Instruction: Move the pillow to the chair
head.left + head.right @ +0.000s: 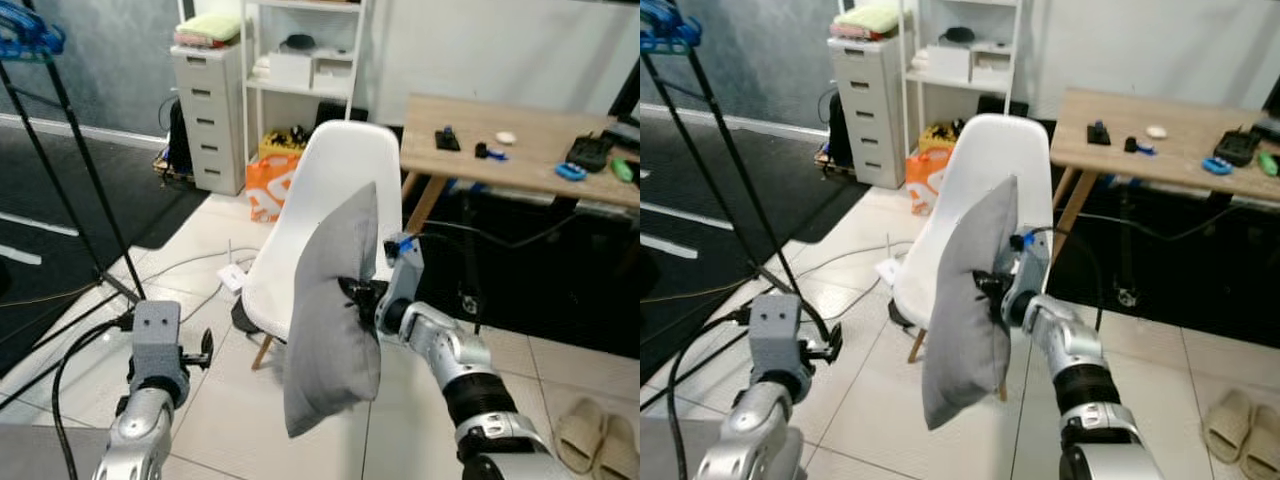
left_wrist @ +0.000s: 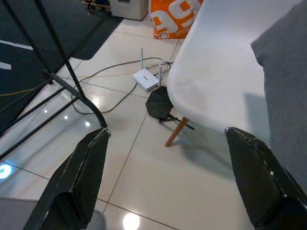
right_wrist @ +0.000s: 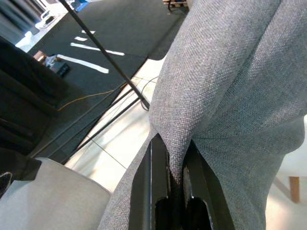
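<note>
pillow (image 1: 330,310): grey woven fabric, soft and floppy, hanging in the air just in front of the chair
right gripper (image 3: 175,167): fingers pinched tight on a fold of it
left gripper (image 2: 168,182): spread wide, empty, low on the left
chair (image 1: 350,170): smooth white moulded shell, wooden legs
tip: carry it further over the seat, lower till it probably rests, then let go

Pillow (image 3: 230,81): grey woven cloth, matt (coarse weave visible). Chair (image 1: 345,165): smooth white plastic shell. Floor tiles (image 2: 158,177): glossy.

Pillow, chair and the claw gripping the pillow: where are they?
Grey pillow (image 1: 330,330): left eye view, middle of its face.
White chair (image 1: 345,155): left eye view, backrest.
Right gripper (image 3: 175,179): right wrist view, pinching the fabric.
</note>
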